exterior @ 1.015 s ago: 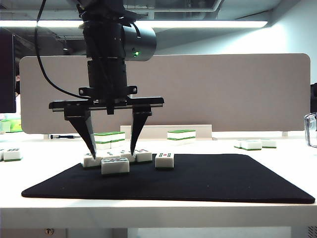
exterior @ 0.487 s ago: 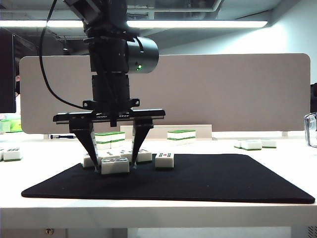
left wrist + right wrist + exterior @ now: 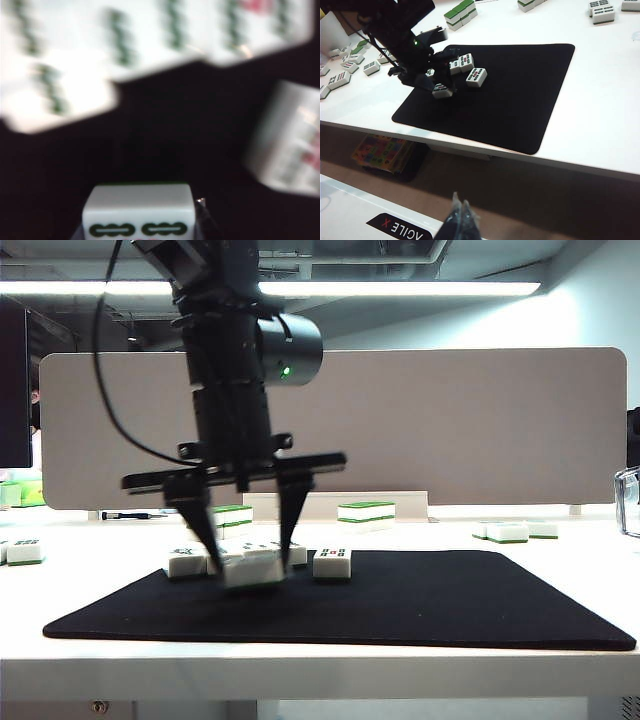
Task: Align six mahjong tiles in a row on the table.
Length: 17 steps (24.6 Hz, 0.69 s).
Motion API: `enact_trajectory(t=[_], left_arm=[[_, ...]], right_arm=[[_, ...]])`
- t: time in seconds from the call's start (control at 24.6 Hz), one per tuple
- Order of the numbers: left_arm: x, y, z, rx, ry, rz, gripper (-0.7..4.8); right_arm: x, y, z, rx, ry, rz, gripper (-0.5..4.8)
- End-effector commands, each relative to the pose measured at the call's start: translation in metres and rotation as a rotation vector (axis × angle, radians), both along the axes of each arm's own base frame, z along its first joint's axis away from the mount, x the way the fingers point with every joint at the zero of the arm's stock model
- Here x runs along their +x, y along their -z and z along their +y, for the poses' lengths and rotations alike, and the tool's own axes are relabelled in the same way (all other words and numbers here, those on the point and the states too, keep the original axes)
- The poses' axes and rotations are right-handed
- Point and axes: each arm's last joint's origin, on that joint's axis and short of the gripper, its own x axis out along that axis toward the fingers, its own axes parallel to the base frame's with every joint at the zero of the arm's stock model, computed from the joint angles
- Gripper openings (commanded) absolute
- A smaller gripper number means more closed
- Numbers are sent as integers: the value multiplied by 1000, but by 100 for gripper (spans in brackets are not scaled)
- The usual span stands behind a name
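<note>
A black mat (image 3: 420, 600) lies on the white table (image 3: 560, 570). Several white mahjong tiles sit in a loose cluster at the mat's far left: one at the left end (image 3: 186, 562), one at the right end (image 3: 332, 562), others between them (image 3: 465, 61). My left gripper (image 3: 250, 558) points down over the cluster, its fingers against both sides of the front tile (image 3: 252, 570). The left wrist view shows this tile (image 3: 137, 210) between the fingers, with blurred tiles (image 3: 150, 35) beyond. My right gripper (image 3: 461, 215) hangs shut and empty, higher than the table top.
Green-topped tile stacks (image 3: 366, 512) stand behind the mat before the grey divider panel (image 3: 450, 430). Loose tiles lie at the right (image 3: 515, 531), the far left (image 3: 24, 551) and off the mat's left side (image 3: 340, 77). A clear container (image 3: 630, 500) shows at the right edge.
My left gripper has come down over the front tile and drawn its fingers in against it. The tile has shifted a little to the right. The right arm has not moved.
</note>
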Motion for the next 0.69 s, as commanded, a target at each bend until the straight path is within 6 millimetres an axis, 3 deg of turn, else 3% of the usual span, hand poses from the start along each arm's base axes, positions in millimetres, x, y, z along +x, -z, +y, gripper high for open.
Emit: enact_trajectory(t=[0.04,0.16,0.24,0.32,0.69], left_arm=[[3,-21,-7,-77,215,-23,210],[8,-48,-11,-69,395,-87,210],[17,-75,-14,11,575,-255,210],[22,-84,-15,80,616,-351,210],[38,-75,-21,260,880,-485,216]], right_arm=[[-3,0,0,-1,-3,-25,-1],[-3,0,0,-1,-3,-25,-1],[-3,0,0,-1,-3,-25,-1],[-3,0,0,-1,-3,-25,-1],[-3,0,0,0,-3,-25,-1]])
